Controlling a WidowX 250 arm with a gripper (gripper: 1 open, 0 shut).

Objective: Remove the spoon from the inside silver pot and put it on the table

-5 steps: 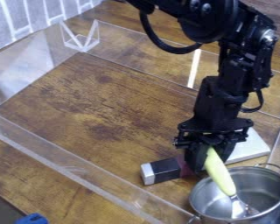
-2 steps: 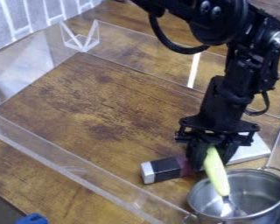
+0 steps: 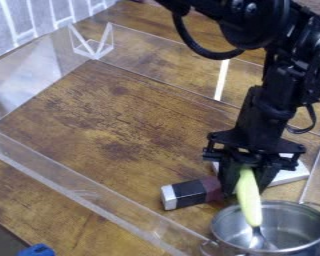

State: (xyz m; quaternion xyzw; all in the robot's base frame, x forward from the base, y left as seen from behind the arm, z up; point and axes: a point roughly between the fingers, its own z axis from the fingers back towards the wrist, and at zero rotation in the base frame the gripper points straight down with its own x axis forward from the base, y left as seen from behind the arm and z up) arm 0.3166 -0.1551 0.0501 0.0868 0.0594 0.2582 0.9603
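Observation:
The spoon point(image 3: 250, 199) has a thick pale yellow-green handle and hangs nearly upright, its small metal bowl point(image 3: 258, 237) still down inside the silver pot point(image 3: 272, 232) at the bottom right. My black gripper point(image 3: 248, 173) is shut on the top of the handle, directly above the pot's left rim. The arm rises from there to the upper right. The dark wood-grain table point(image 3: 123, 110) spreads to the left of the pot.
A small black-and-silver block point(image 3: 188, 193) lies just left of the pot. A flat silver-grey slab point(image 3: 294, 168) sits behind the gripper. Clear acrylic walls point(image 3: 69, 165) run along the table's front and left edges, with a clear stand point(image 3: 91, 42) at the back left.
The gripper has moved slightly right and up with the spoon. The spoon has swung from a slant to nearly upright, its bowl staying low inside the pot.

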